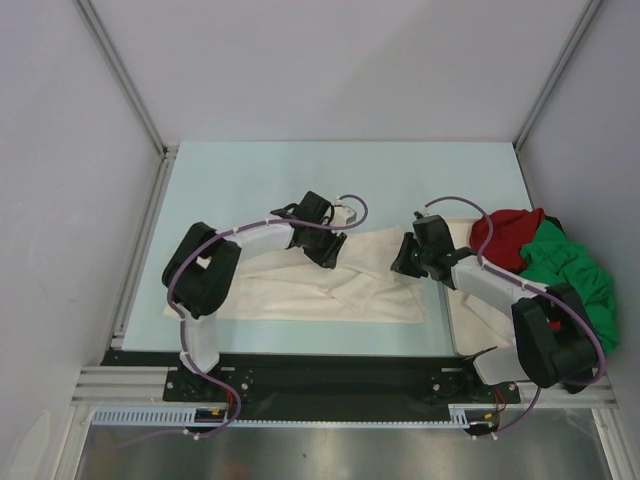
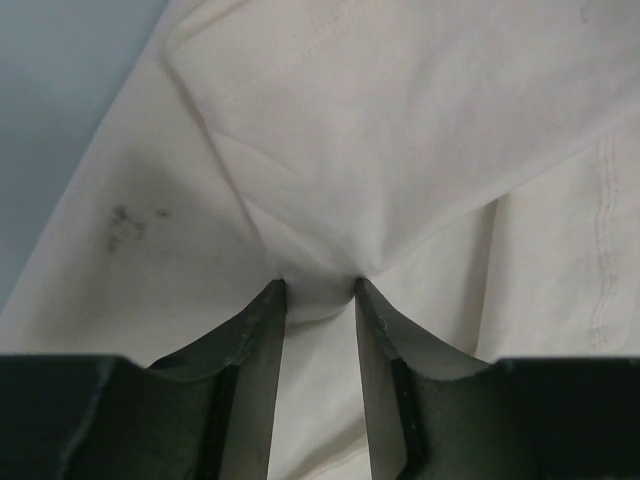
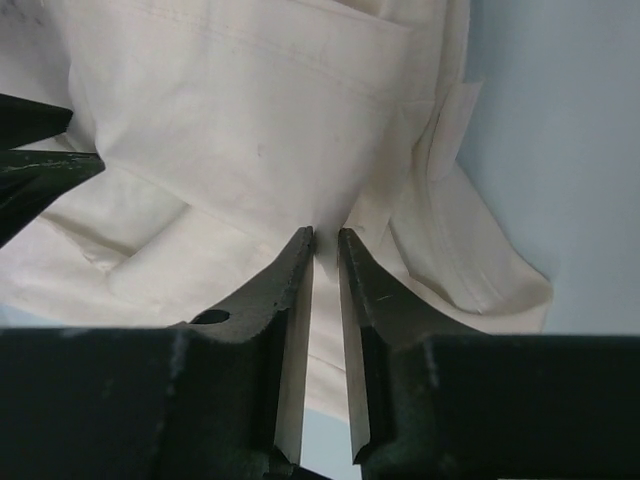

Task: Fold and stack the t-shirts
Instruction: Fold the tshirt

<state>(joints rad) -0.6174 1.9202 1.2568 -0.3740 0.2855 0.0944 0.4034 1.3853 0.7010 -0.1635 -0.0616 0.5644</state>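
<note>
The cream t-shirt (image 1: 330,285) lies rumpled and partly folded across the middle of the table. My left gripper (image 1: 330,255) is closing on a bunched fold of its cloth (image 2: 320,275), which tents up between the fingertips (image 2: 272,300). My right gripper (image 1: 402,262) is shut on another fold of the same cream t-shirt (image 3: 250,130) near its right edge, the cloth pinched at the tips (image 3: 325,240). The red t-shirt (image 1: 505,235) and the green t-shirt (image 1: 570,275) lie heaped at the right, beside my right arm.
The pale blue table (image 1: 300,180) shows behind the shirts. White walls with metal posts (image 1: 120,75) close the cell on three sides. A black rail (image 1: 330,370) holds the arm bases at the near edge.
</note>
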